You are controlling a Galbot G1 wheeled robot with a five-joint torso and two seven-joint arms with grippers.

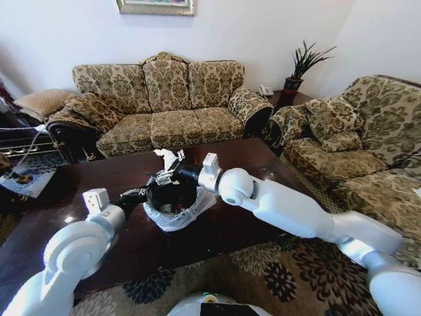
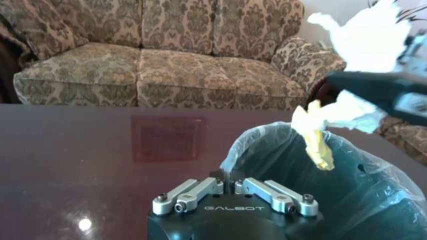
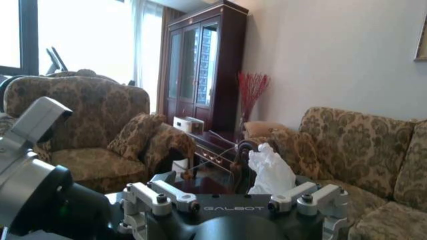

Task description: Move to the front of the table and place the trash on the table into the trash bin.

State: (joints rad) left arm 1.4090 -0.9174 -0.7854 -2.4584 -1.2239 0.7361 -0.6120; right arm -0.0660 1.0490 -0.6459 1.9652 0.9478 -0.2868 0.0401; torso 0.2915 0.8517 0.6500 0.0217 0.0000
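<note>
Crumpled white tissue [image 1: 165, 158] at open right hand [image 1: 168, 175], above bag-lined black trash bin [image 1: 172, 207].

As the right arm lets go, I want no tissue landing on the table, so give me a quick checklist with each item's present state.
1. Right gripper shut on the crumpled white tissue: no, it is wide open.
2. Tissue over the trash bin opening: ok, a strip hangs at the rim.
3. Left gripper steadying the bin's rim: ok.
4. Bag liner folded over the rim: ok.
5. Bin resting squarely on the table: ok.
6. Room left inside the bin: cannot tell.
</note>
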